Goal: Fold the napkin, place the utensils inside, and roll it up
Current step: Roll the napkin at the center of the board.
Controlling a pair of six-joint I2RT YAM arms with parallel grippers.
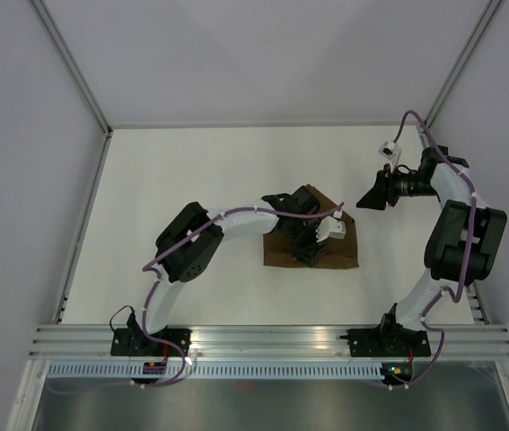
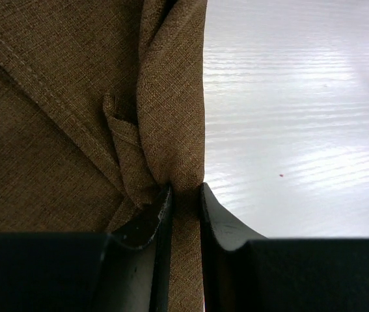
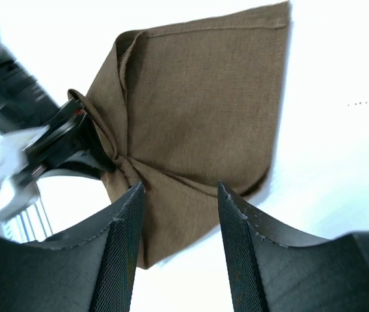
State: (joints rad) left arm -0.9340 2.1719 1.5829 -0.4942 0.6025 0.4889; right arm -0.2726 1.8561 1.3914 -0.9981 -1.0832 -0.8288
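Black fingers [image 2: 155, 218] of the left gripper [image 2: 185, 195] fill the bottom of the left wrist view, clenched on a bunched ridge of the napkin [image 2: 54, 130]; creases fan out from the pinch, and a hemmed edge runs slantwise across the cloth beside it. From above, the brown cloth lies on the white table [image 1: 191, 171] a little right of centre, with the left arm reaching over it; its outline there is a rough, uneven four-sided patch, not a neat fold. The right gripper [image 3: 179, 192] hangs off to the cloth's right and above it, its fingers spread apart with nothing between them; its camera looks down on the cloth and on the left gripper's pinch at one edge. No knife shows in any view; whether it lies under the cloth or out of frame, I cannot tell. By my judgement the task is early: the folding is under way but not tidy; placing the knife inside and rolling the cloth up both remain.
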